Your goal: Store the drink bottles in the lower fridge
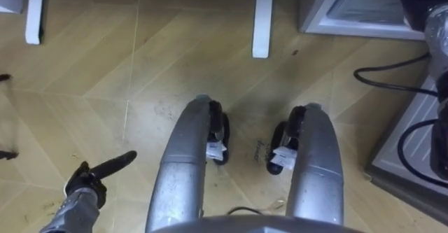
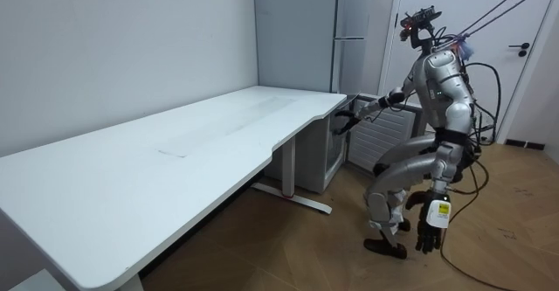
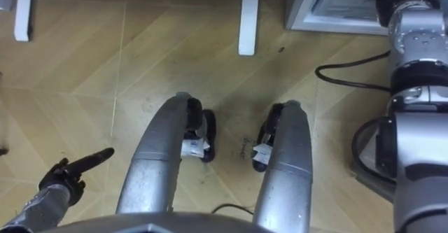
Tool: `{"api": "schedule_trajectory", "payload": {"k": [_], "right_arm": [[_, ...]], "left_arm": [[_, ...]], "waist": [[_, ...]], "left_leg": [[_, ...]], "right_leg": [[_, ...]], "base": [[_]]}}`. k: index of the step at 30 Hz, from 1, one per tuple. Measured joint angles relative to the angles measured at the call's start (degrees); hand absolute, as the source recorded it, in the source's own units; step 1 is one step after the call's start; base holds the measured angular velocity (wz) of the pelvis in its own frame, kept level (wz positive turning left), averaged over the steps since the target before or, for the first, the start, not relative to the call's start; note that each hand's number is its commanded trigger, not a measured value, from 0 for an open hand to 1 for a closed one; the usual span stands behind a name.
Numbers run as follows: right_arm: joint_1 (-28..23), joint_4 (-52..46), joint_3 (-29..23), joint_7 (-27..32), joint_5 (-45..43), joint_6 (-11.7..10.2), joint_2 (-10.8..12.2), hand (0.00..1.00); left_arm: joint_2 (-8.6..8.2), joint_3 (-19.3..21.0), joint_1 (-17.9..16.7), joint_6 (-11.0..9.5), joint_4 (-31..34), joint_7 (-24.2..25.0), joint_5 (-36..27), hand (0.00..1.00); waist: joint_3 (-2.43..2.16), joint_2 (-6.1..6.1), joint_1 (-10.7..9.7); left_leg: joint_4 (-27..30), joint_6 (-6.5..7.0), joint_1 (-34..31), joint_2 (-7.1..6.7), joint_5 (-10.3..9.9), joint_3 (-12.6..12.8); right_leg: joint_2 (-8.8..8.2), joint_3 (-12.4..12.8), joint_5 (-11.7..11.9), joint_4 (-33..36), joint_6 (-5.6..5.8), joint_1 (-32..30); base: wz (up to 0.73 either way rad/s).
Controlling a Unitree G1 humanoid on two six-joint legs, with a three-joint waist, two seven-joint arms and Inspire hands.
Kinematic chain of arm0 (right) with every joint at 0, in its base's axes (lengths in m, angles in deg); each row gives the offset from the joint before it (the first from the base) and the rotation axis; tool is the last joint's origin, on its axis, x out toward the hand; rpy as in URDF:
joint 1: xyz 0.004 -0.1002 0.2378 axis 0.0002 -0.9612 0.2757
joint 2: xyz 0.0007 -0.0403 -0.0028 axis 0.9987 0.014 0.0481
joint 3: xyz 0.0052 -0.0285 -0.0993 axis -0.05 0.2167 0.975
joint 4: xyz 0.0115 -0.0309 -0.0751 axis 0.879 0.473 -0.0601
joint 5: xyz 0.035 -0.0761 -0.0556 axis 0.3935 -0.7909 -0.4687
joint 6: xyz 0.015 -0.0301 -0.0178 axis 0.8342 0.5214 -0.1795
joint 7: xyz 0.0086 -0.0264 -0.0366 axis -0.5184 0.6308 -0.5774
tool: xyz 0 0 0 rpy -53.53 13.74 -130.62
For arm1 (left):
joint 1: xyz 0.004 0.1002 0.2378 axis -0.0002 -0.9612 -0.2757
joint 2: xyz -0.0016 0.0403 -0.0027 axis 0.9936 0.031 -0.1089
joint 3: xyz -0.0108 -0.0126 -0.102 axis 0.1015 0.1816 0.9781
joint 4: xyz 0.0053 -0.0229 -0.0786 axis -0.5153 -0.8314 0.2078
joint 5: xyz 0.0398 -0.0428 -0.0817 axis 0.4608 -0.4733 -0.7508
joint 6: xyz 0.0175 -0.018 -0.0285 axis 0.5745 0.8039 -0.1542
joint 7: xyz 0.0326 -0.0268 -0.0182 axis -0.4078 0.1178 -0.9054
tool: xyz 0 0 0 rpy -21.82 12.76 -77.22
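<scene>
Both knees are bent as the robot crouches on the wood floor (image 1: 98, 72) at the far end of the white desk (image 2: 175, 151). It faces the long side of the desk; the tall grey fridge (image 2: 354, 29) stands against the wall just beyond the desk. Its right arm reaches forward, and the right hand (image 2: 348, 119) is at the front of the lower fridge (image 2: 384, 138), close to the desk's corner. Its fingers are open and hold nothing. The left hand (image 1: 87, 184) hangs low beside the left leg, near the floor. Its fingers are loose and partly straight, open and holding nothing. Ahead of the robot's feet a white desk foot (image 1: 261, 19) lies on the floor, left of the fridge's base.
</scene>
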Motion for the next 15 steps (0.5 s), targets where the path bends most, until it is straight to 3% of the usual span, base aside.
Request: {"api": "schedule_trajectory", "payload": {"k": [3,8,11,15], "right_arm": [[0.0,-0.02,0.06,0.0,1.38,-0.97,0.01,0.0],[-0.01,-0.36,0.45,0.0,1.95,-1.14,0.22,0.0],[-0.08,-0.46,1.1,-0.1,1.93,-1.0,1.37,0.0],[-0.08,-0.92,2.17,-0.11,1.94,-0.74,1.92,0.0]], "left_arm": [[0.67,-0.04,-2.45,0.05,1.94,1.03,1.45,0.0],[0.7,0.46,-3.28,0.46,1.16,1.91,2.35,0.0],[0.78,0.52,-4.12,0.54,1.62,1.99,2.43,0.0],[0.81,1.33,-4.45,0.67,3.51,2.01,3.65,0.0]], "waist": [[0.0,0.0,0.79],[0.01,-0.06,1.38],[0.02,-0.14,0.76],[0.03,-0.25,-0.02]], "left_leg": [[-1.18,-0.47,0.73,0.32,0.36,-0.49],[-7.03,-1.59,4.58,0.27,2.44,-0.93],[-11.39,-2.28,7.14,0.33,3.78,-1.68],[-14.28,-2.42,8.26,0.41,4.92,-2.03]], "right_leg": [[-0.01,-0.94,0.63,-1.41,-0.37,0.96],[0.62,-2.44,2.37,-7.09,-0.55,5.17],[1.27,-3.72,4.01,-11.6,-1.61,8.15],[1.81,-4.22,5.23,-14.61,-1.97,9.39]], "base": [[-0.06],[0.03],[0.01],[0.0]]}}
